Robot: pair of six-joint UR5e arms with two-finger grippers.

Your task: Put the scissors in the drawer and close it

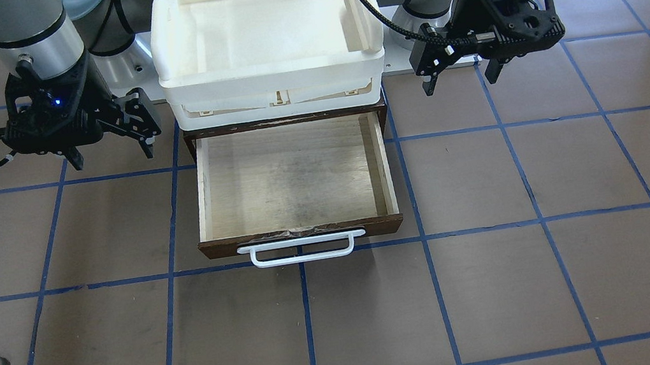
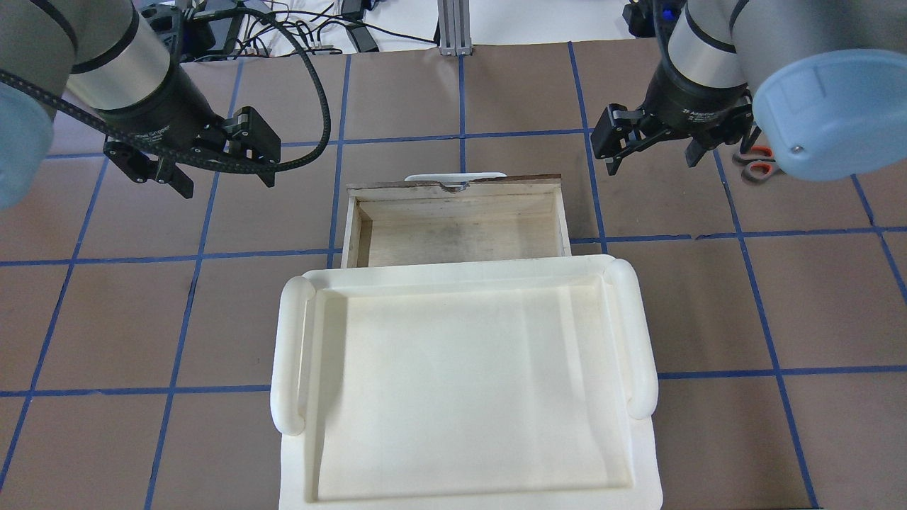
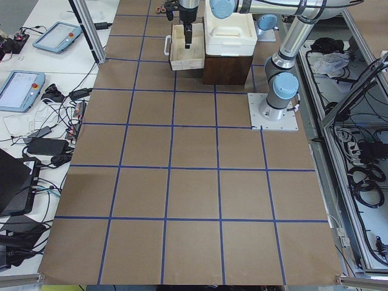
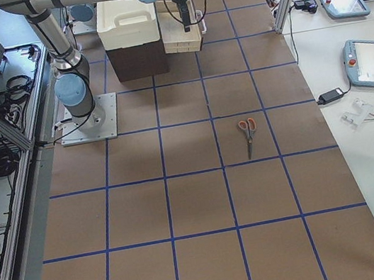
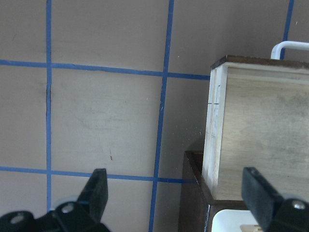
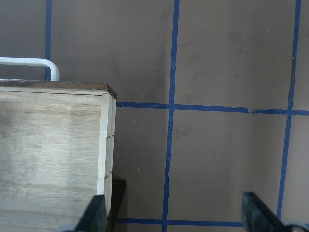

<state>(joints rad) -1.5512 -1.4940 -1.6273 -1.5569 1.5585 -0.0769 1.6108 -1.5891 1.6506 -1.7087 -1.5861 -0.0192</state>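
One white tub (image 1: pixel 274 77) sits on the case (image 4: pixel 136 61), above the open drawer (image 1: pixel 292 181).

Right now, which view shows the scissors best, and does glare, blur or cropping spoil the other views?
Exterior right: the scissors lie whole and unobstructed, though small. Exterior front-facing: sharp, but the frame's edge crops their blades. Overhead exterior: they are mostly hidden behind the right arm's blue cap, and the white tub looks washed out. Wrist views: clear, without scissors.
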